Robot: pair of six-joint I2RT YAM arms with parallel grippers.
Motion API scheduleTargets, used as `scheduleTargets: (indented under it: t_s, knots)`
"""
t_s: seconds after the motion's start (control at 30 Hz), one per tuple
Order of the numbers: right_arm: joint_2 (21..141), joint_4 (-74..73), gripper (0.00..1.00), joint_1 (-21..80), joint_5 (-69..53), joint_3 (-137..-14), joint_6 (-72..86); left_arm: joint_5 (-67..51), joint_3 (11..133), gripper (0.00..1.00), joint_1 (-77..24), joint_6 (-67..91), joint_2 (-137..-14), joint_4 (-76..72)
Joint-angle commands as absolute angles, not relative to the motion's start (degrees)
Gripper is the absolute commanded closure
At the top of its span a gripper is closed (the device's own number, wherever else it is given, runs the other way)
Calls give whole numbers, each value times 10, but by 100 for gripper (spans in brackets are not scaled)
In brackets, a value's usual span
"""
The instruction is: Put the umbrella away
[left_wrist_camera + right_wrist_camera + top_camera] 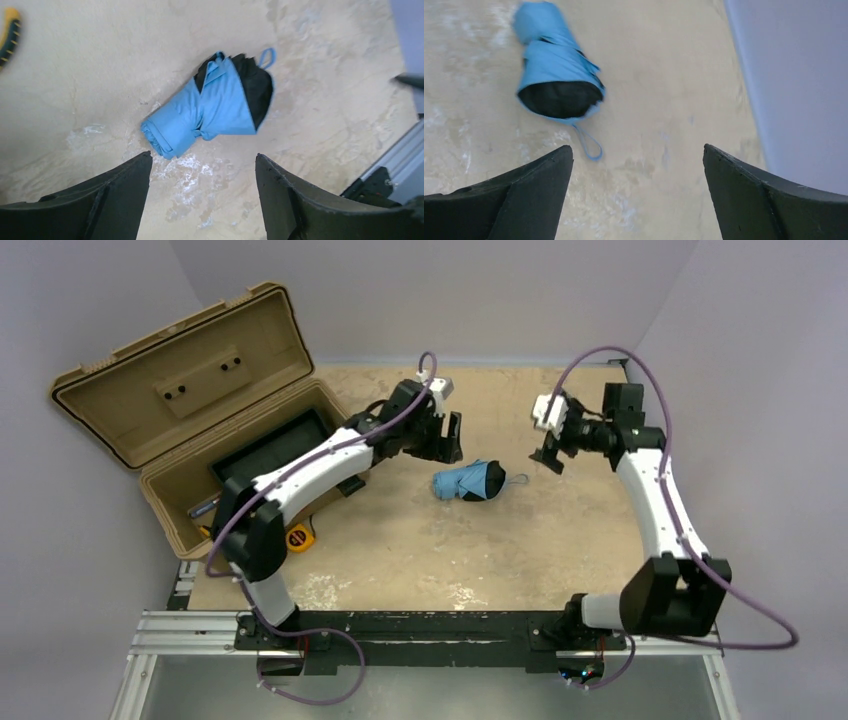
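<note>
The umbrella lies folded on the tan table as a sky-blue bundle with a black open end and a thin blue wrist loop. It shows in the left wrist view and in the right wrist view too. My left gripper hovers just left of and behind it, open, nothing between its fingers. My right gripper hangs to the bundle's right, open wide and empty. Neither gripper touches the umbrella.
A tan hard case stands open at the back left, lid raised, with a black tray inside. A yellow-and-black tape measure lies by the case's front corner. Grey walls close in on both sides.
</note>
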State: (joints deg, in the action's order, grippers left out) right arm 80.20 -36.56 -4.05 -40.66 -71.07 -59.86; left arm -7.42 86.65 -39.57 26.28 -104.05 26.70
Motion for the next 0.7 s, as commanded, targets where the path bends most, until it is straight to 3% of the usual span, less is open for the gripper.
scheduleTargets:
  t_s: [0.0, 0.13, 0.27, 0.5, 0.67]
  knots:
    - [774, -446, 1, 46, -538, -636, -907, -45, 823, 26, -399, 221, -893, 234]
    - [809, -372, 5, 149, -468, -647, -832, -27, 708, 18, -399, 194, -726, 162]
    - [872, -327, 5, 212, -393, -678, -780, 13, 604, 0, -397, 195, -574, 161]
    - [1013, -264, 14, 284, -252, -739, -615, 30, 445, 0, -397, 241, -343, 196]
    - [1052, -223, 20, 291, -153, -742, -507, 49, 398, 0, -396, 271, -224, 268]
